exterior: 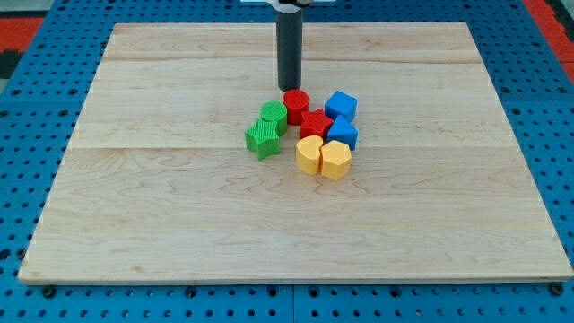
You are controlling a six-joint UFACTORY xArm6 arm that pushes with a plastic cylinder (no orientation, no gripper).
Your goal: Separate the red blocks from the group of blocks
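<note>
My tip (288, 87) stands just above the red cylinder (296, 106) in the view, close to it or touching it. A red star-shaped block (315, 123) lies right below the cylinder. They sit inside a tight cluster near the board's middle. A green cylinder (273, 117) and a green star-like block (262, 138) are at the cluster's left. A blue cube (341, 105) and a second blue block (342, 133) are at its right. Two yellow blocks (309, 154) (335, 160) are at its bottom.
The blocks rest on a pale wooden board (161, 206). A blue perforated table (27, 179) surrounds the board on all sides.
</note>
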